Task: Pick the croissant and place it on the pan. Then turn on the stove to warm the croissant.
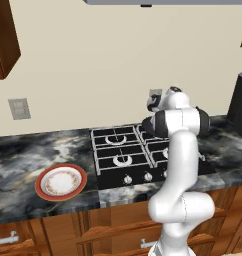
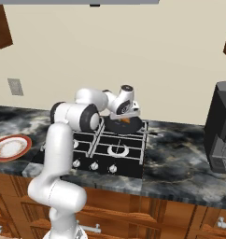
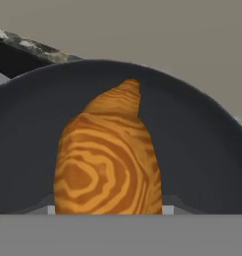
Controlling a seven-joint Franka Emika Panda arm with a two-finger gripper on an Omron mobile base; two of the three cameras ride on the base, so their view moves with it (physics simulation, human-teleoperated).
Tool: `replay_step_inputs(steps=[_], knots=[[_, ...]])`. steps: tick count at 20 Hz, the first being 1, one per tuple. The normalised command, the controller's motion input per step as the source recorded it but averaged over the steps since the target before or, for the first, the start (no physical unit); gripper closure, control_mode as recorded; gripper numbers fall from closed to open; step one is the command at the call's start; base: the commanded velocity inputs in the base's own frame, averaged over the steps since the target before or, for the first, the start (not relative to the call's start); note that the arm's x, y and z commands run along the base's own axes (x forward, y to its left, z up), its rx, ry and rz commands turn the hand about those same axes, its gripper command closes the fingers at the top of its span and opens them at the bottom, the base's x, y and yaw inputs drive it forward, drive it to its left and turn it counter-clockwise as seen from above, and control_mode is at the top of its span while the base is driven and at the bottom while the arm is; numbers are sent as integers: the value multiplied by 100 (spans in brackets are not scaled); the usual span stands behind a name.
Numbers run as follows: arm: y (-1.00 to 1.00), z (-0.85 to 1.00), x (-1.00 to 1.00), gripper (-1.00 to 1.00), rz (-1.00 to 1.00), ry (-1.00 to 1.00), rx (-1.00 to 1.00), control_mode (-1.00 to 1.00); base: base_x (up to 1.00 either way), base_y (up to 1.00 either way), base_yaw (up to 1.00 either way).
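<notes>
Even, soft light fills the room, bright on the wall [image 1: 93, 65] with no hard shadows or glare. Both base views look sharp but coarse and pixelated. Close up, the croissant [image 3: 108, 160] appears slightly soft and blocky.

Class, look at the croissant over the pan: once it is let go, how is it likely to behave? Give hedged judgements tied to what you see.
The croissant is small against the pan, so probably light. Its tapered, rounded shape suggests it may rock or roll a little on landing. The pan's raised rim should likely keep it in. Whether the gripper is open or shut is unclear.
</notes>
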Motion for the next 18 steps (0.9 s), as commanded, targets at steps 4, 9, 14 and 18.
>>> replay_step_inputs(steps=[4,9,14,18], knots=[[-4,-20,24,100,0,0,0,-100,0,0,0],[0,-22,14,100,0,0,0,-100,0,0,0],[0,-20,3,100,0,0,0,-100,0,0,0],[0,-12,-4,-100,0,0,0,-100,0,0,0]])
